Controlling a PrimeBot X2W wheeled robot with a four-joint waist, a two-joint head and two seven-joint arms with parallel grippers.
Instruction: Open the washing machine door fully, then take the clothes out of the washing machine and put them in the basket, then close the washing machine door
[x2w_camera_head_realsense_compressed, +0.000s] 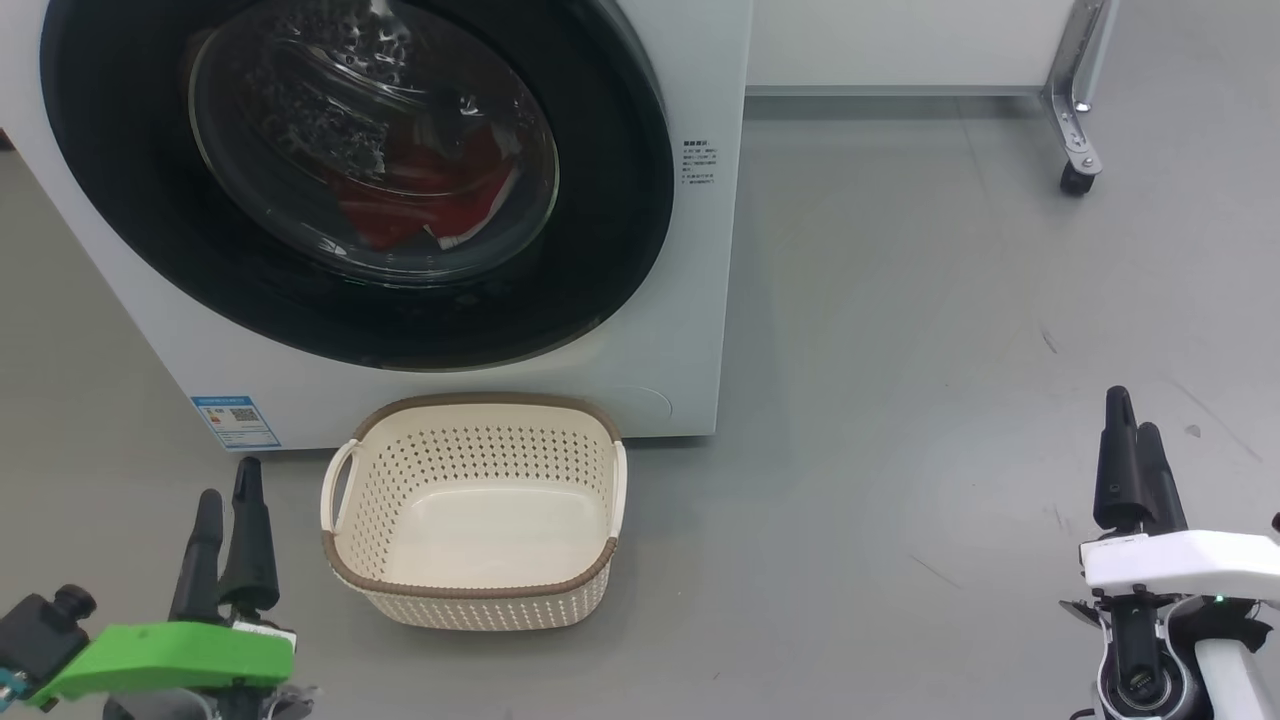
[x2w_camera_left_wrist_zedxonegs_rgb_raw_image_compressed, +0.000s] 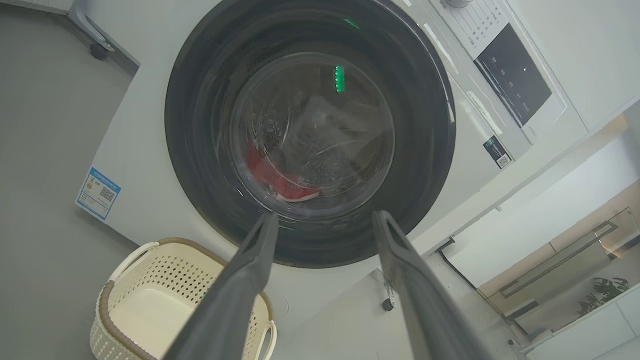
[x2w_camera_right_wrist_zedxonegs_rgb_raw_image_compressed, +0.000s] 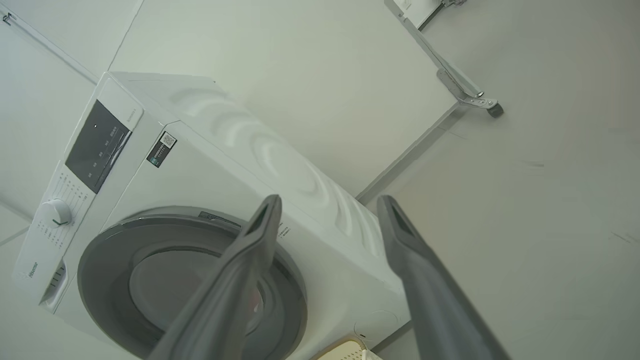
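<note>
The washing machine (x2w_camera_head_realsense_compressed: 700, 300) at upper left has its door (x2w_camera_head_realsense_compressed: 600, 200) shut, so opening it comes first. The basket (x2w_camera_head_realsense_compressed: 470, 402) waits empty below, and the clothes (x2w_camera_head_realsense_compressed: 400, 200) lie inside. The left end effector (x2w_camera_head_realsense_compressed: 229, 480), lower left, and the right end effector (x2w_camera_head_realsense_compressed: 1132, 410), lower right, are spread and empty. One must reach the door's rim.

L pincer (x2w_camera_head_realsense_compressed: 229, 481) splayed, R pincer (x2w_camera_head_realsense_compressed: 1132, 410) splayed

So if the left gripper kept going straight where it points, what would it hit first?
Most likely the closed washing machine door, near its lower black rim: the open left gripper frames that spot between its fingers. The basket lies off to one side. Depth is unclear.
</note>
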